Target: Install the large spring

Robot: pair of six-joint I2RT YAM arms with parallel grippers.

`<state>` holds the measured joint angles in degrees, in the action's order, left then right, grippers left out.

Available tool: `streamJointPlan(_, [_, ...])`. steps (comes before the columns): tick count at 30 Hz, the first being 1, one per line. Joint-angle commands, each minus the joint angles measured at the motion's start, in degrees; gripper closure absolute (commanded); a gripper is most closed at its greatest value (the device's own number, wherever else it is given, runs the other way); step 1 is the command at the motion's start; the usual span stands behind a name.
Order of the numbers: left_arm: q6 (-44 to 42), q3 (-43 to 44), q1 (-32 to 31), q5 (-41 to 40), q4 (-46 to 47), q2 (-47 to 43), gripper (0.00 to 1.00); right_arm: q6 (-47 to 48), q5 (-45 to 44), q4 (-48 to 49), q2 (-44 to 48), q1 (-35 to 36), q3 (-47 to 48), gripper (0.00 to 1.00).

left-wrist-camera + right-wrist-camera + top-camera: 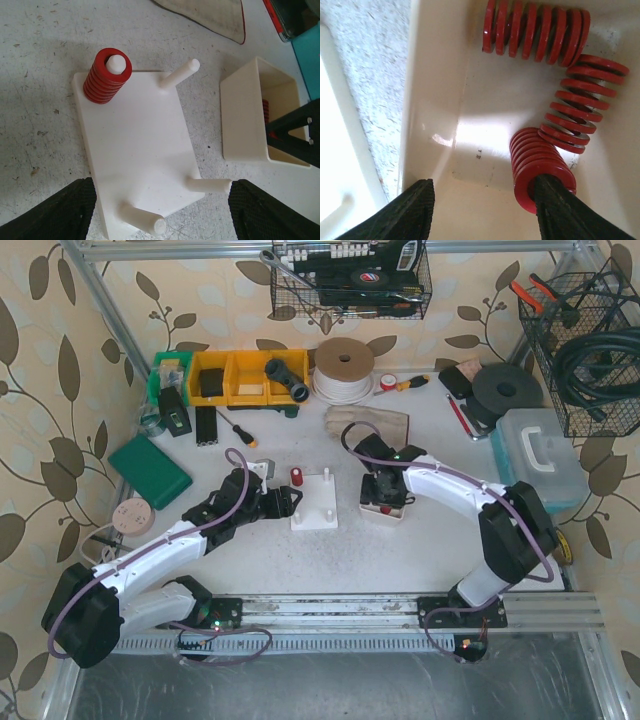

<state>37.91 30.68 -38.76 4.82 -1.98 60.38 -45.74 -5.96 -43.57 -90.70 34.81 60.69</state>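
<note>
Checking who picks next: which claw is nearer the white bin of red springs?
Right. The right claw is down inside the bin, beside a spring; the left claw hovers at the peg plate's left edge, away from the bin.

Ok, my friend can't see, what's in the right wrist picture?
Three red springs lie in a white box. The right gripper reaches in, its fingers wide apart, with one dark finger overlapping the nearest spring's end.

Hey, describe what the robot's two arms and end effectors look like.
The left arm and right arm have white shells, black joints and a purple cable looped along each. The left end effector and right end effector are black, with finely textured fingers.
</note>
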Motion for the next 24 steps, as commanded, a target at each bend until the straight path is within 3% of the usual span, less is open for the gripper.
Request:
streamJointPlan(1, [0.53, 0.79, -0.71, -0.79, 0.57, -0.28, 0.24, 2.47, 2.20, 3.81, -4.03, 0.03, 1.70, 0.44])
streamJointPlan(19, [0.67, -0.04, -0.70, -1.14, 1.29, -1.14, 0.24, 4.58, -6.68, -5.32, 4.20, 1.46, 4.15, 0.47])
streamJointPlan(24, [0.67, -0.27, -0.70, -1.22, 1.54, -1.66, 0.24, 5.57, -7.28, -5.34, 2.23, 0.55, 3.90, 0.43])
